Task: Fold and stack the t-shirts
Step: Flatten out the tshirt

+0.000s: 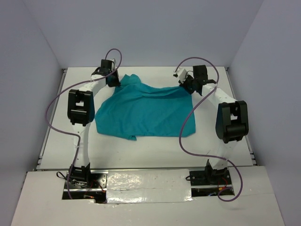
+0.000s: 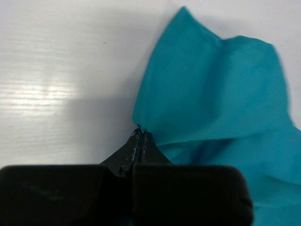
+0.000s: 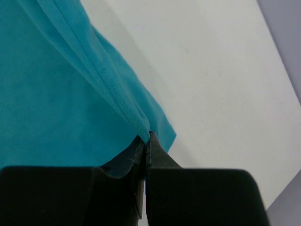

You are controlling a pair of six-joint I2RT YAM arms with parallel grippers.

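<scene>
The left gripper (image 1: 113,78) and right gripper (image 1: 185,84) each pinch a far corner of the t-shirt (image 1: 146,110); it lies spread toward the bases, long axis across the table (image 1: 141,153).

Top external: fixed, high above and behind the arm bases (image 1: 81,175), tilted down and forward. Far view: the whole table (image 1: 141,153) is in frame, the t-shirt (image 1: 146,110) sits mid-frame, and the bases lie nearer the camera than the t-shirt.

Left wrist: rides on the left gripper (image 2: 142,135), looks along its fingers. Very close to the t-shirt's far-left corner; cloth fills the right half.

Right wrist: rides on the right gripper (image 3: 146,137), same axis. Very close to the t-shirt's far-right edge; cloth fills the left half.

Overlap: top view takes in both corners. The wrist views share no part of the t-shirt.
</scene>
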